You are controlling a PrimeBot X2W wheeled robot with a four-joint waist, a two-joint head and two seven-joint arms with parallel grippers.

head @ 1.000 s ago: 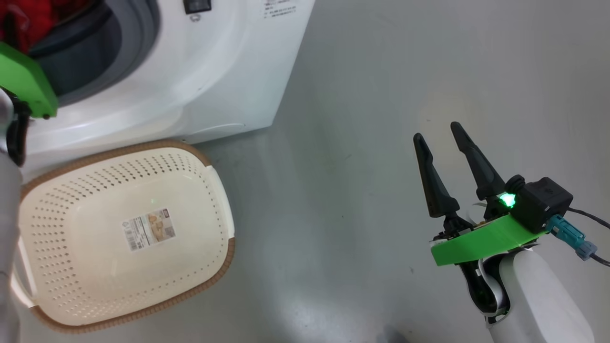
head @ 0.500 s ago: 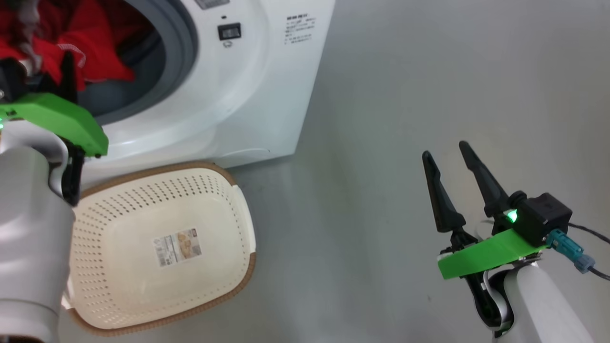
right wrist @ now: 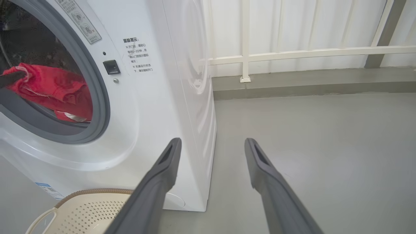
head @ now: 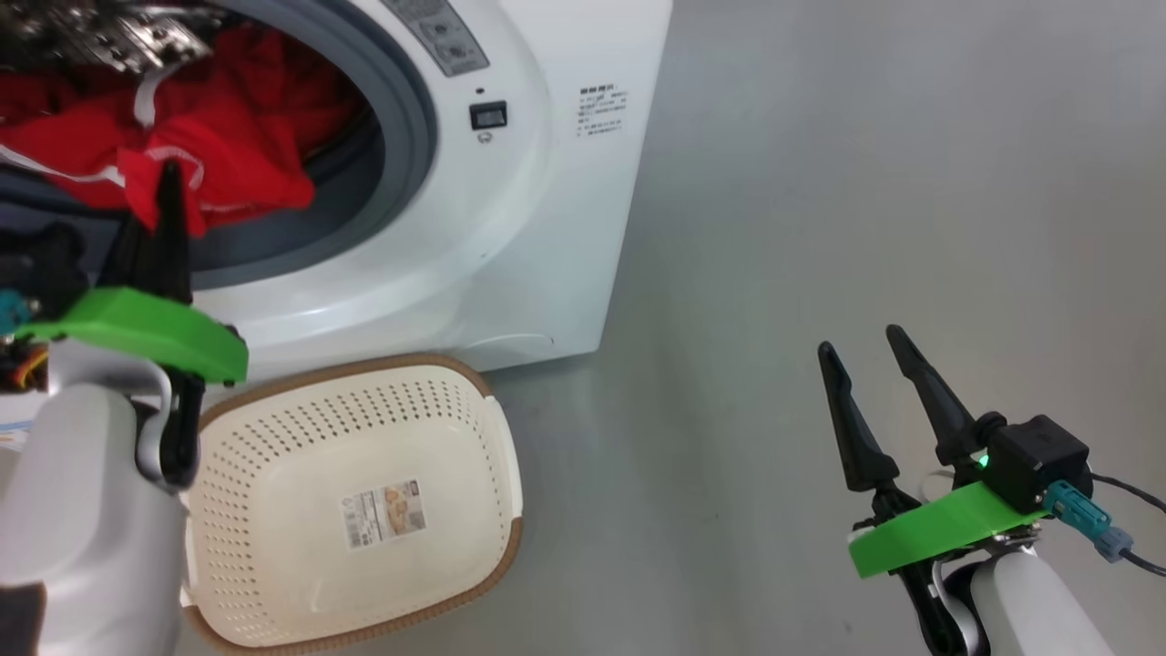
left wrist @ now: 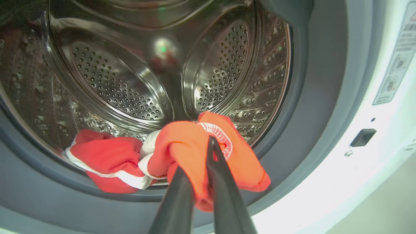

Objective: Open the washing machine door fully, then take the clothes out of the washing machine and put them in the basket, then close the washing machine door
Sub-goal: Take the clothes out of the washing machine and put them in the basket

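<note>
The big white boxy front-loading washing machine point(head: 556, 237) has its grey-gasketed mouth uncovered, and its perforated steel drum shows inside. The bright red fabric clothes point(head: 228, 155) with white trim lie heaped at the drum's front lip, with one fold pinched between the dark fingers of the left gripper point(left wrist: 197, 156). The cream-white perforated plastic basket point(head: 301, 456) with a brown rim sits upright just in front of the machine, a paper label on its bottom.

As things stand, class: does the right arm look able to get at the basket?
Probably yes. Bare floor lies between the open right gripper and the basket, and its right rim is uncovered; the left arm stands over its left side.
</note>
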